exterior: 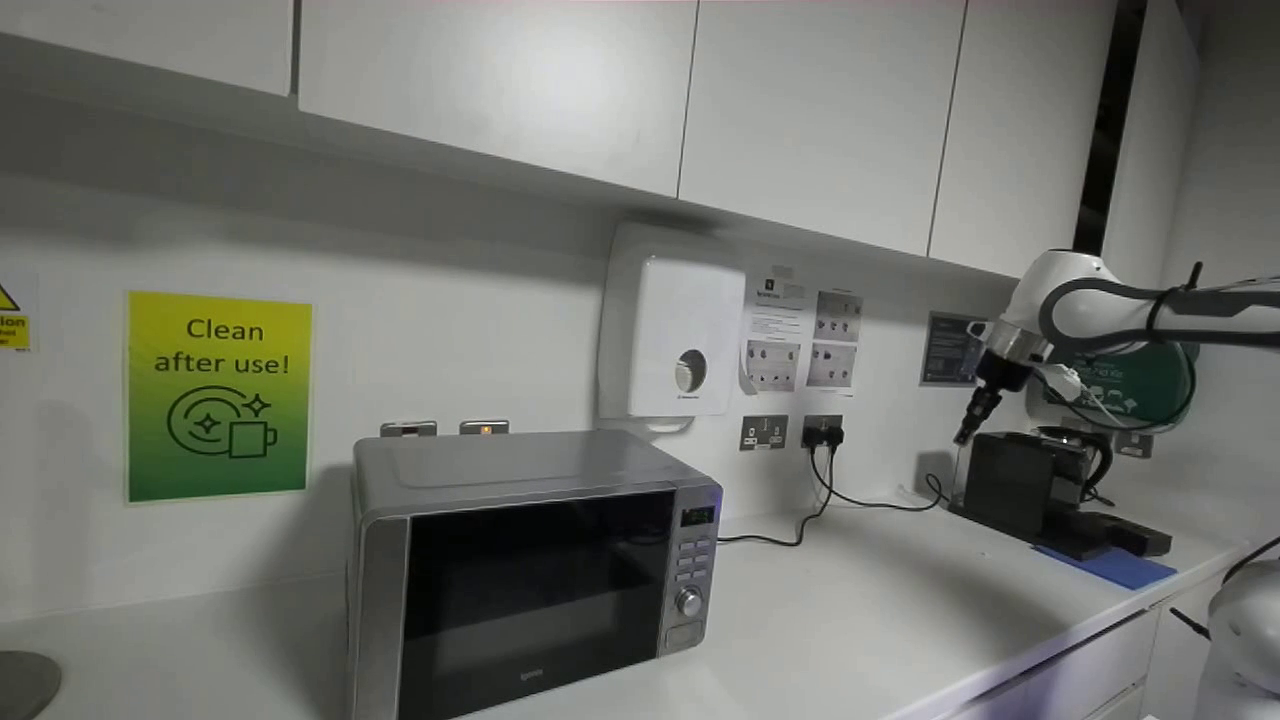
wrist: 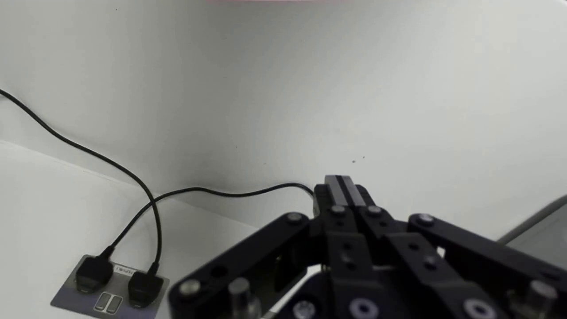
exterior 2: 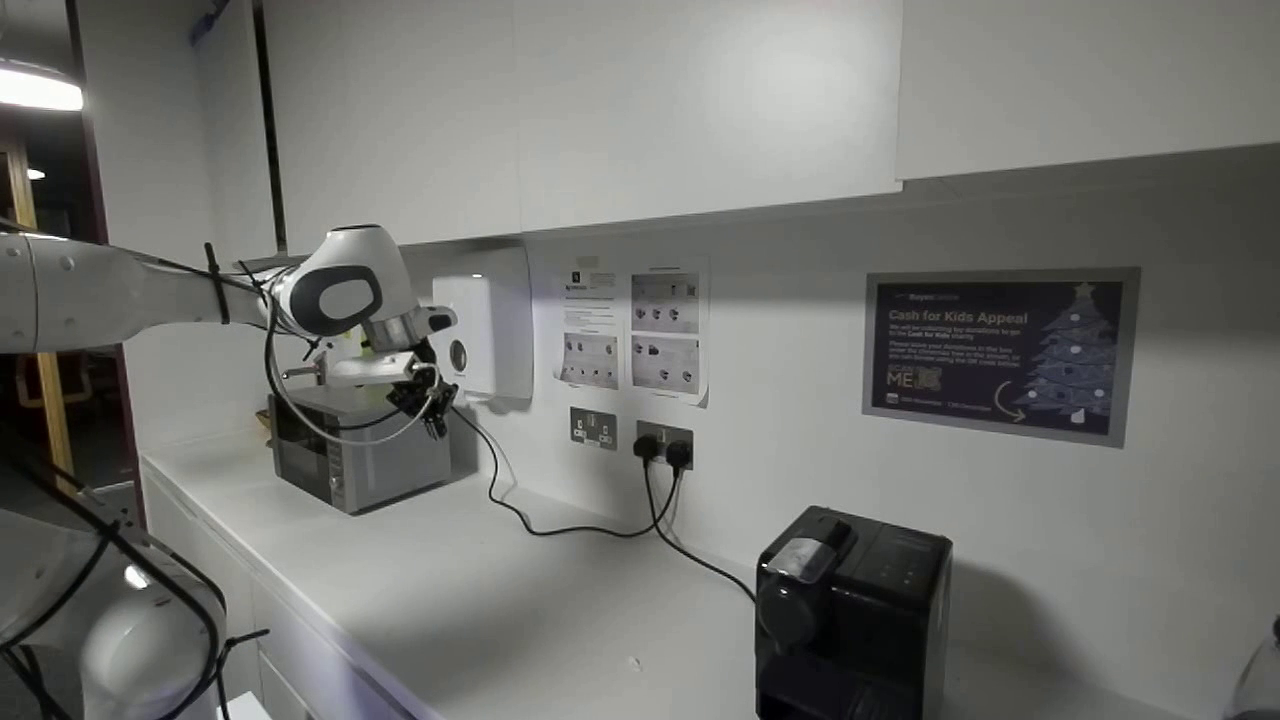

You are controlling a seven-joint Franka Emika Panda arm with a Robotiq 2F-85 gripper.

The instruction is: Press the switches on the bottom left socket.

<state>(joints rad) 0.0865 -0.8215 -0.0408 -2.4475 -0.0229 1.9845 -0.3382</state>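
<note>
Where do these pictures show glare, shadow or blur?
In both exterior views, glare on smooth white overhead cabinets; in an exterior view, shadow beside the black boxy coffee machine; in the wrist view, the black jointed gripper seems slightly blurred near the bottom.

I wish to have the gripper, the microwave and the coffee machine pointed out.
Gripper (wrist: 344,189), wrist view: midway between fingertips.
Microwave (exterior: 540,600), in an exterior view: dark door.
Coffee machine (exterior 2: 868,622), in an exterior view: black body.
</note>
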